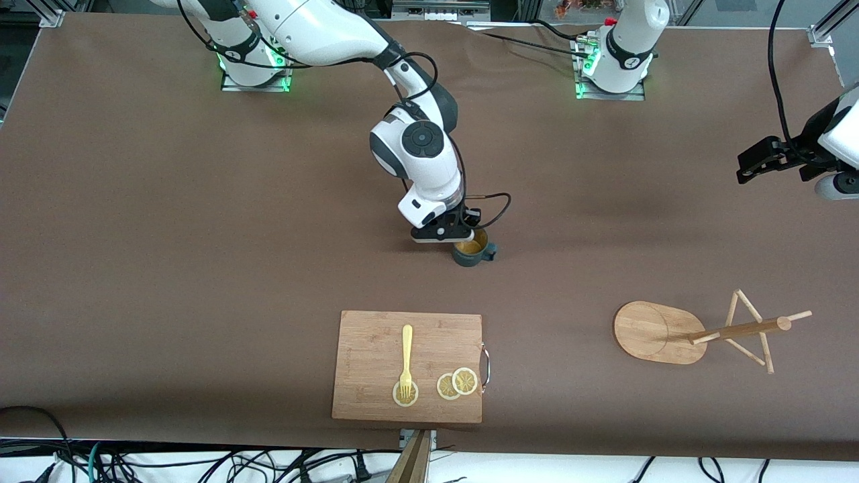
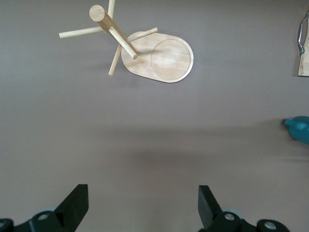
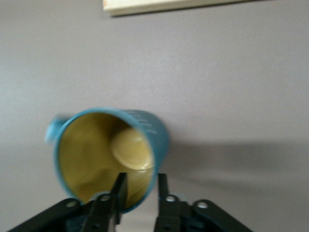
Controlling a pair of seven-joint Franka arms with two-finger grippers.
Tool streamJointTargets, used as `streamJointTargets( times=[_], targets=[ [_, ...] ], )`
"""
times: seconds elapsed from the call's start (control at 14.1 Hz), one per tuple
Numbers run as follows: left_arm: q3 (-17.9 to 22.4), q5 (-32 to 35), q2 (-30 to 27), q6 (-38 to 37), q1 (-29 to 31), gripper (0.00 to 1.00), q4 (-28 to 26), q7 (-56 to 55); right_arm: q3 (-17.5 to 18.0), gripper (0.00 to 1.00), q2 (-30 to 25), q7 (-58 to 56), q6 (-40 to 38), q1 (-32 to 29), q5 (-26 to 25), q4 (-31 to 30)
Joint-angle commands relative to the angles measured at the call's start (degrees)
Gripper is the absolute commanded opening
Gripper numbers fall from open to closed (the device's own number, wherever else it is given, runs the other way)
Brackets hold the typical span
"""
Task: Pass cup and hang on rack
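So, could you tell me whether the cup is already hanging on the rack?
No, the cup stands on the table under the right gripper, apart from the rack.

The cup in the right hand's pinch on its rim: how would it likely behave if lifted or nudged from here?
The cup looks rigid, so the wall should not flex between the right hand's fingers. Gripped at one side of the rim only, it would probably hang tilted and could swing. Its glossy inner surface suggests it may slip in a light pinch. Nudged on the table, it seems likelier to slide than roll.
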Motion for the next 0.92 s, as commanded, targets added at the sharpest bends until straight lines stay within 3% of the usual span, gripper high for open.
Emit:
streamJointTargets(
  times=[0.0,0.14,0.35,0.64,0.85],
  targets=[
    [0.2,-1.2,0.3,-0.4,0.0,1.0,0.8,0.2,-0.9,1.0,-0.8,0.6,-0.3,0.9,-0.4,1.5],
    [0.1,-1.2,-0.1,-0.3,0.0,1.0,-0.7,0.2,-0.9,1.0,-4.1,0.5,-0.7,-0.5,-0.1,1.4],
    [-0.4,-1.0,0.0,-0.1,-0.2,1.0,-2.3,0.8,-2.1,1.0,-9.9,0.3,-9.5,-2.1,-1.0,1.4],
    [-2.4,-1.0,1.6,2.3,-0.6,1.0,-7.1,0.8,-7.9,1.0,-17.2,0.7,-29.2,-2.1,-1.2,1.3],
    [-4.8,-1.3,2.2,5.1,-0.3,1.0,-11.3,1.1,-15.1,1.0,-21.2,-3.3,-40.4,-2.1,-1.3,1.3]
  ],
)
